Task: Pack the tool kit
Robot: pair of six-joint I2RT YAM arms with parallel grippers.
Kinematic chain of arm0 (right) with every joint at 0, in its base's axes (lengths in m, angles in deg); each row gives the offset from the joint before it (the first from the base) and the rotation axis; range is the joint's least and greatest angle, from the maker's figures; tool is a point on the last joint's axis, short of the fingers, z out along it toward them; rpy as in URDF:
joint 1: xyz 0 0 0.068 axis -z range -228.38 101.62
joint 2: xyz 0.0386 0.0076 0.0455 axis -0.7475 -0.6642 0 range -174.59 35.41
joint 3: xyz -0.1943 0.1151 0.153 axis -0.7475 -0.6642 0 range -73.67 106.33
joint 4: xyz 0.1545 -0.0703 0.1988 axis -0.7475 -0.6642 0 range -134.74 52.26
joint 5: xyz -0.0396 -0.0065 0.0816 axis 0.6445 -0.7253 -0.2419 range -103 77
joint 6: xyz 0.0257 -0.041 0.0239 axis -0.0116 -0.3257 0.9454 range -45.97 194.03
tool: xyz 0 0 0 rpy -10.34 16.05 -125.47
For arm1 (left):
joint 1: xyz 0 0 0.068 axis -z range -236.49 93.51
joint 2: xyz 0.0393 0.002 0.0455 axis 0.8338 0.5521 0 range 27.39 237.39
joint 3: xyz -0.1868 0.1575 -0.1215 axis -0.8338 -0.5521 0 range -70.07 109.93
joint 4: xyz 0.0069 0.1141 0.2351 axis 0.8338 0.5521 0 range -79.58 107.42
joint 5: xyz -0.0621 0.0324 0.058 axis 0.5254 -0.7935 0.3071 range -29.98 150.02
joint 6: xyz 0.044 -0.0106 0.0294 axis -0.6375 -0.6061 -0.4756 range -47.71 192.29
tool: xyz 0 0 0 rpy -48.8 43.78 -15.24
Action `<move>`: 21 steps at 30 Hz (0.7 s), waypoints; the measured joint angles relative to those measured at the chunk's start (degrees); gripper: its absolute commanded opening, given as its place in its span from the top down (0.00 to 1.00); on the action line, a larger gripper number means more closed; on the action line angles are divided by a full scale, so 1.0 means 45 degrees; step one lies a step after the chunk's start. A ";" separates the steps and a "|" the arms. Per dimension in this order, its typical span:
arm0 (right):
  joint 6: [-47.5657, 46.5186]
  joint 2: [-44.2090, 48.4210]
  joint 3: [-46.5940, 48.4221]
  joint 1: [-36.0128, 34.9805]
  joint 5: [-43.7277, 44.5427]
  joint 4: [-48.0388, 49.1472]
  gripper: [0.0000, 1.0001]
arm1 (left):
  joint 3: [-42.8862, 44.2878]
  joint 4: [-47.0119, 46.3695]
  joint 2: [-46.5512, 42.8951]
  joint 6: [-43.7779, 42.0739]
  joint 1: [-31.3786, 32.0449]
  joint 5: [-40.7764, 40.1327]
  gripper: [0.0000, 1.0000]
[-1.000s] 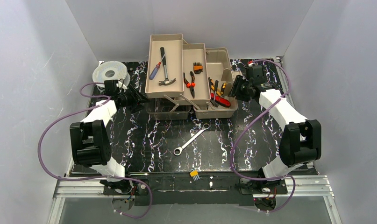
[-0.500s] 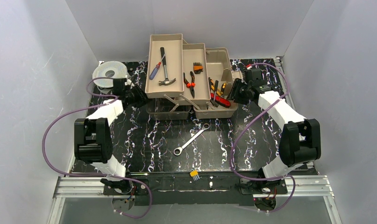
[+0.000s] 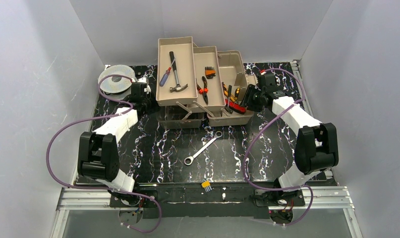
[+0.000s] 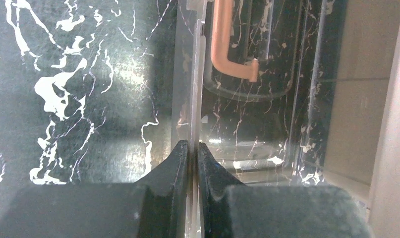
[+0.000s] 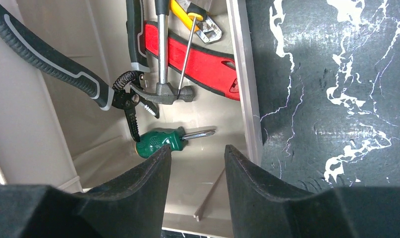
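Observation:
The tan toolbox stands at the back with its trays folded out. A hammer and pliers lie in the trays. The smoky translucent lid lies in front with its salmon-orange handle. My left gripper is at the box's left side, shut on the thin edge of the lid; its fingers pinch that edge. My right gripper hangs open over the box's right end, jaws apart above a green screwdriver, beside the box wall. A wrench lies on the mat.
A round grey spool sits at the back left, just behind my left arm. A small yellow piece lies at the near edge of the black marbled mat. White walls close in on three sides.
My left gripper has turned at the toolbox's left side, and its jaws have closed on the lid's edge. My right gripper has shifted slightly nearer along the box's right end, still open.

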 measured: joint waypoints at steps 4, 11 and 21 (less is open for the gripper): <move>-0.0001 -0.0054 0.0000 -0.0005 0.0004 0.0005 0.48 | 0.0164 0.0814 -0.0526 -0.0207 0.0424 -0.0874 1.00; -0.0023 -0.0058 -0.0001 -0.0069 0.0001 -0.0006 0.48 | 0.1618 0.2530 -0.1114 -0.1092 0.1275 -0.2591 1.00; -0.0051 0.0300 -0.0287 -0.0131 -0.0640 0.0357 0.48 | 0.2610 0.3464 -0.1588 -0.2404 0.2270 -0.4381 1.00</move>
